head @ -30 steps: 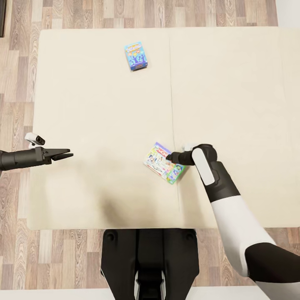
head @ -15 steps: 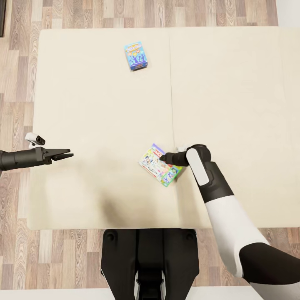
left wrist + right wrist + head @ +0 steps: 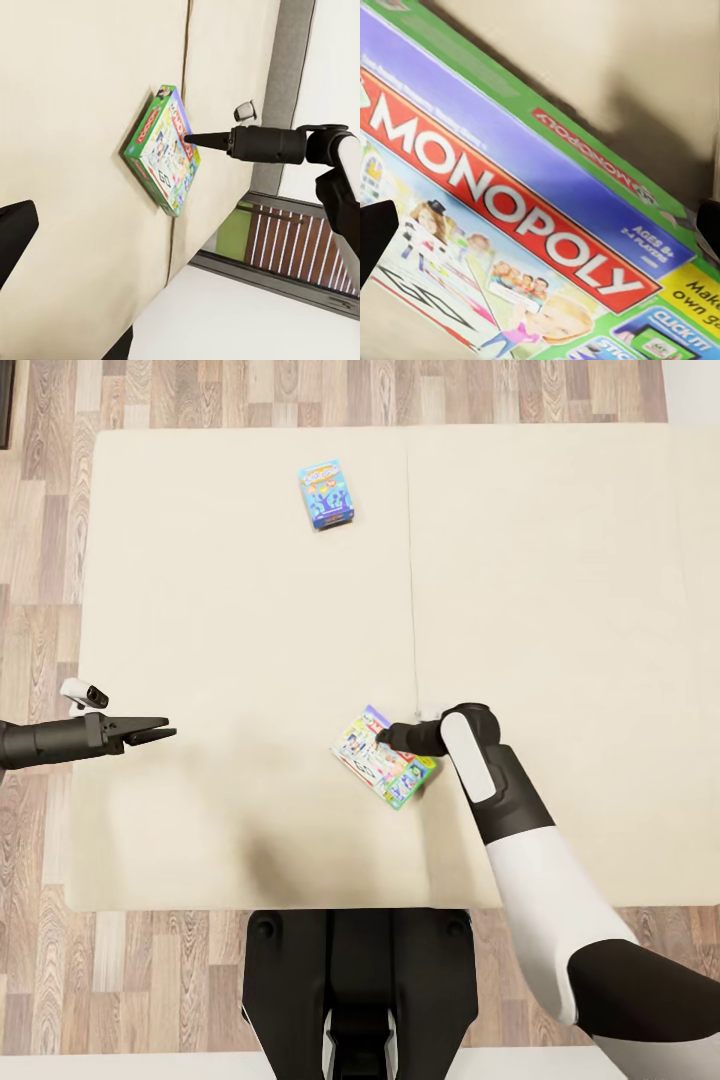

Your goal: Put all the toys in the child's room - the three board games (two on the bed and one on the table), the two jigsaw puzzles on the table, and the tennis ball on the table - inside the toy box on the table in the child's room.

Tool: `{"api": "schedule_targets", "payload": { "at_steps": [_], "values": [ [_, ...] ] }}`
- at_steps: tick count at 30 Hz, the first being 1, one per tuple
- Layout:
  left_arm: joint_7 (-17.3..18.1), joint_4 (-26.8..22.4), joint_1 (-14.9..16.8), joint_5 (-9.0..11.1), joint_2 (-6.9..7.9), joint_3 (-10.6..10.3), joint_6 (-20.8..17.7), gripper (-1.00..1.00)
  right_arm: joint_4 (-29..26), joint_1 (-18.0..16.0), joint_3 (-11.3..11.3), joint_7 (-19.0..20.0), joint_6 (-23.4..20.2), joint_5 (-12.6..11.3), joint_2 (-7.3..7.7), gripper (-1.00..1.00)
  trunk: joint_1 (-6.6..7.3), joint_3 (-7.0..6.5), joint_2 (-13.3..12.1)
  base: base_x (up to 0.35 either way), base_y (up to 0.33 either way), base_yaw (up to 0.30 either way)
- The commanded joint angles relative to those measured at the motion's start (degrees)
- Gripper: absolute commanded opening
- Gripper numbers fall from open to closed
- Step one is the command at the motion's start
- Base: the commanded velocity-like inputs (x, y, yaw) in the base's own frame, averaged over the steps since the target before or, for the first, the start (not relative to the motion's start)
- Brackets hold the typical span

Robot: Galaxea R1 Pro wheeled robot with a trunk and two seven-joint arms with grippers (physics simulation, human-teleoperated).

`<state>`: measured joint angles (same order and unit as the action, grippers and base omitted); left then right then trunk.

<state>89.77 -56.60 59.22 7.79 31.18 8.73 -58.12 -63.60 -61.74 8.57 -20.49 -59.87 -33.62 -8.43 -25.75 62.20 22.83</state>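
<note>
From above, the bed [image 3: 250, 610] spreads wide and cream, a seam running down its middle, with wood-plank floor [image 3: 40, 920] around it. A small teal-blue board game [image 3: 326, 493] lies flat toward the far side of the mattress, well apart from both arms. Nearer the robot, the white board game with multicoloured edges [image 3: 382, 770] lies at an angle just left of the seam. The right gripper [image 3: 383, 736] reaches in from the right and its dark tip sits over the box's upper corner; from here I cannot tell whether its jaws stand apart or together. The left gripper [image 3: 158, 730] hangs over the bed's left edge, well apart from both boxes, its two fingers standing apart, open and empty. In the left wrist view the same white box [image 3: 162, 150] shows its green side against the cream mattress [image 3: 82, 90], and the right gripper [image 3: 196, 139] comes to a single slim point that touches the printed top, but its fingers are seen edge-on there and stand wide apart rather than clamped round the box. One dark fingertip [image 3: 11, 232] of the left gripper shows at the picture's edge. In the right wrist view the box's lid [image 3: 510, 225] is very close, with the red MONOPOLY banner across it and a green rim, the mattress [image 3: 607, 60] beyond, and one dark fingertip [image 3: 373, 229] at each side of the picture.
</note>
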Motion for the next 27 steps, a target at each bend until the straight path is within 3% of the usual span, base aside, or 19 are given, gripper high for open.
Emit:
{"api": "schedule_targets", "payload": {
  "at_steps": [1,27],
  "values": [
    [0.23,0.0,0.01,-0.02,0.02,-0.03,-0.61,1.0,-0.02,-0.03,0.05,-0.6,-0.13,-0.56,-0.07,1.0,-0.04,0.06,0.09,0.0,0.0,0.0],
    [0.23,0.0,0.01,0.03,-0.07,-0.03,-0.68,1.0,2.51,-0.03,-0.06,0.73,-0.13,-1.09,-1.5,1.0,-0.04,0.06,0.09,0.0,0.0,0.0]
  ]
}}
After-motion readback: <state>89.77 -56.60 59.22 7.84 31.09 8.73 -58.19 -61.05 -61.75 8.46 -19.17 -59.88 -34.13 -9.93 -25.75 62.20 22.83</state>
